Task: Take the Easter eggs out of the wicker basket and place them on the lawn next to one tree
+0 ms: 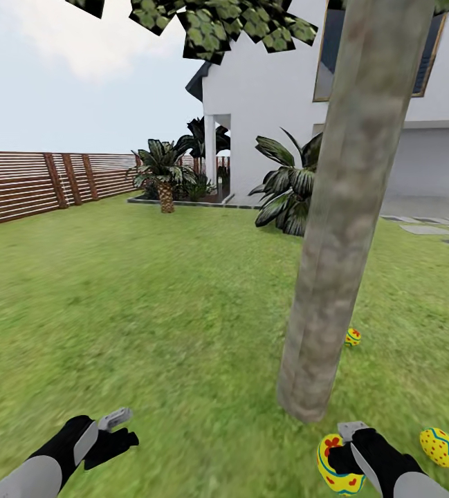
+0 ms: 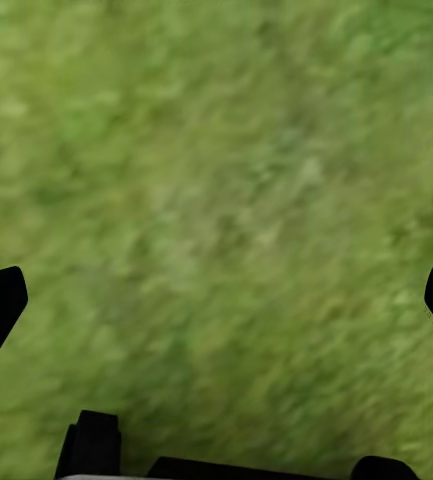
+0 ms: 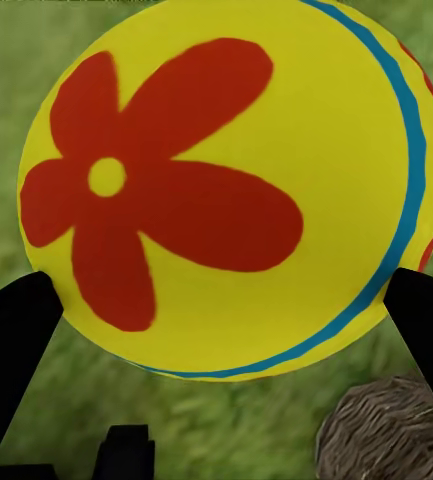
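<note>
A thick mottled grey-brown tree (image 1: 345,228) rises from the lawn (image 1: 148,311) right in front of me. My right gripper (image 1: 345,453) is shut on a yellow Easter egg (image 1: 336,467) with a red flower and blue band, low by the trunk's foot. That egg (image 3: 226,190) sits between the black fingers (image 3: 16,340) in the right wrist view, with the wicker basket close beside it. A second egg (image 1: 439,447) lies on the grass to the right of the gripper. A third egg (image 1: 353,337) lies just behind the trunk. My left gripper (image 1: 117,429) hangs open over bare grass (image 2: 216,220). The wicker basket is out of the head view.
A brown slat fence (image 1: 37,183) runs along the left. A white house (image 1: 279,90) stands behind, with short palms (image 1: 163,173) and dark leafy plants (image 1: 290,183) before it. Grey paving (image 1: 425,225) lies at the right. Open grass stretches left of the trunk.
</note>
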Tool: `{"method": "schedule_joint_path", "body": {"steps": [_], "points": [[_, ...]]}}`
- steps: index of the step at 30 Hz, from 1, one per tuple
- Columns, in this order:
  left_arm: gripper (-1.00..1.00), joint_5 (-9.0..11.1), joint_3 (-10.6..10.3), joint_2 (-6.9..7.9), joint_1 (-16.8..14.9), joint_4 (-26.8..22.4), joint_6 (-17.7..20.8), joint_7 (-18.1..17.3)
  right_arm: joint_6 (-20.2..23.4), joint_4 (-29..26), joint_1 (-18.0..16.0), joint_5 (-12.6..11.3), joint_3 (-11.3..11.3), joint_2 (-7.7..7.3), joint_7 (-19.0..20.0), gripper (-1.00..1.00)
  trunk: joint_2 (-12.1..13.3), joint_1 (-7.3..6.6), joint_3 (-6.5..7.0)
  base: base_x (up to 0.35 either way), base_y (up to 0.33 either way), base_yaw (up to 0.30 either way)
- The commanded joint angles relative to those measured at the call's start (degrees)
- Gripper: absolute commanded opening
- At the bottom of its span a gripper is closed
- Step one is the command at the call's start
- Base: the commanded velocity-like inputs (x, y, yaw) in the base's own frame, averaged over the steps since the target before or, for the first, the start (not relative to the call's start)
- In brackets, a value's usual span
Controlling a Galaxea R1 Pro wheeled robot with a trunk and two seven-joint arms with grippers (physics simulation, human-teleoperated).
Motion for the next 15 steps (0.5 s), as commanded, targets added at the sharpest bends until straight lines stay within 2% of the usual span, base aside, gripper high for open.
{"method": "schedule_joint_path", "body": {"steps": [1,6,10,15], "points": [[1.0,0.38,0.17,0.0,-0.02,-0.08,0.36,0.04,0.32,-0.12,-0.02,0.37,0.27,-0.05,0.33,-1.0,0.37,-0.22,0.12,0.022,0.0,0.0],[1.0,0.74,0.27,-0.01,-0.02,-0.06,0.36,0.1,0.31,-0.12,0.02,0.37,0.27,0.04,0.32,-1.0,2.38,-1.32,1.02,0.004,0.0,0.0],[1.0,0.82,0.18,-0.13,-0.02,0.0,0.36,0.05,0.3,-0.12,-0.01,0.37,0.27,0.04,0.31,-1.0,2.38,-1.32,1.02,0.0,0.0,0.0],[1.0,0.82,0.18,-0.35,-0.02,0.01,0.36,0.12,0.31,-0.12,-0.01,0.37,0.27,0.04,0.31,-1.0,0.37,-0.22,0.12,0.0,0.0,0.0]]}}
